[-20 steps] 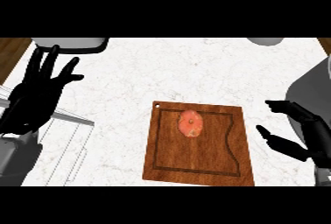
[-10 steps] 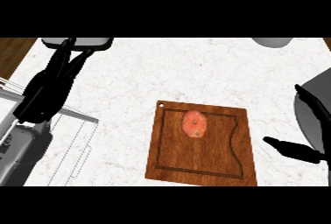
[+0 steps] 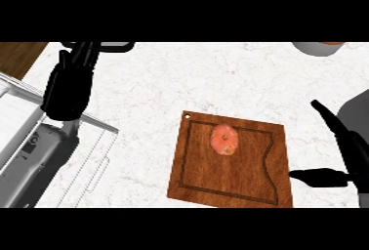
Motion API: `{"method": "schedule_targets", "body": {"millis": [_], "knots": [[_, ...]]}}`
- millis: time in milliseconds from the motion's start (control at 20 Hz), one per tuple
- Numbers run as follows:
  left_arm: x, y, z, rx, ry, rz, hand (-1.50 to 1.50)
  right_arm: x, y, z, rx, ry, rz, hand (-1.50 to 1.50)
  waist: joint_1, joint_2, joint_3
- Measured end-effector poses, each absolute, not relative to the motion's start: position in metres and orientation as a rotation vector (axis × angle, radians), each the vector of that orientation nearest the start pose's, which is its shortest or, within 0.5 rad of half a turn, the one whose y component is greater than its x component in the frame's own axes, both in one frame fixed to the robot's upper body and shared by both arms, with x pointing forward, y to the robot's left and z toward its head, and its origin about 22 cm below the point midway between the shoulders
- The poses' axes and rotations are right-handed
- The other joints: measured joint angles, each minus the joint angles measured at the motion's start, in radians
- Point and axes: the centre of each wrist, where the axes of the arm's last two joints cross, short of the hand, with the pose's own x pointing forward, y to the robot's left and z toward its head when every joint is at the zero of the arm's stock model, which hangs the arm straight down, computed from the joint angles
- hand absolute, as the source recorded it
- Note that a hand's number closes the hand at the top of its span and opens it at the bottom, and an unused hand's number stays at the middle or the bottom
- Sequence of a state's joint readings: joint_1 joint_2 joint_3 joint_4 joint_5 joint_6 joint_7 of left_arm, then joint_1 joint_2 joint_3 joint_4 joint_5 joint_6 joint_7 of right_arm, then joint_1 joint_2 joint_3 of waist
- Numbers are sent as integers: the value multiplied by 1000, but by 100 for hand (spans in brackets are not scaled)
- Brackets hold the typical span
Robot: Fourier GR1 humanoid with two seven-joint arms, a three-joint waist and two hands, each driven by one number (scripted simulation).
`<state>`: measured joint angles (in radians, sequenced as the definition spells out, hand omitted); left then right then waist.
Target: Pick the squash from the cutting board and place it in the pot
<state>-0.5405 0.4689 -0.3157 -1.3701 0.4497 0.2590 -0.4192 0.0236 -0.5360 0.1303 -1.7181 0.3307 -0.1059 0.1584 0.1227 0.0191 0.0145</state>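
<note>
On the cutting board (image 3: 231, 168), the squash (image 3: 224, 139).

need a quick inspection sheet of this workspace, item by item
surface: white marbled counter; a strip of wood floor shows at the upper left.
job's things: squash lies on the upper part of the cutting board, touched by neither hand; a grey pot is cut off by the upper right edge.
clutter: a grey object at the top left edge, too cropped to name.
hands: left hand raised at the left, fingers straight, holding nothing; right hand beside the board's right edge, fingers and thumb spread, holding nothing.
cables: nothing seen.
surroundings: a pale wire-like frame by the left forearm.
</note>
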Motion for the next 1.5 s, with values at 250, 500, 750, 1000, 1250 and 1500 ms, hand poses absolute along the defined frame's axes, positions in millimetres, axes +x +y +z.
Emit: {"method": "schedule_targets", "body": {"millis": [250,500,750,1000,1250,1500], "knots": [[355,202,114,85,-2067,54,0,235,-297,63,-661,-1278,818,-150,25,0,7],[360,195,110,136,-1938,0,0,241,-277,62,-610,-1096,942,-150,30,-3,1],[364,189,104,104,-1814,-54,0,254,-246,69,-563,-977,1016,-150,28,-9,-3],[366,188,98,82,-1723,-86,0,270,-216,80,-565,-874,1071,-150,18,-17,-5],[365,191,95,58,-1660,-98,0,285,-184,87,-564,-809,1111,-150,4,-22,-6],[363,195,93,44,-1654,-117,0,300,-160,86,-542,-789,1131,-150,-7,-25,-3]]}}
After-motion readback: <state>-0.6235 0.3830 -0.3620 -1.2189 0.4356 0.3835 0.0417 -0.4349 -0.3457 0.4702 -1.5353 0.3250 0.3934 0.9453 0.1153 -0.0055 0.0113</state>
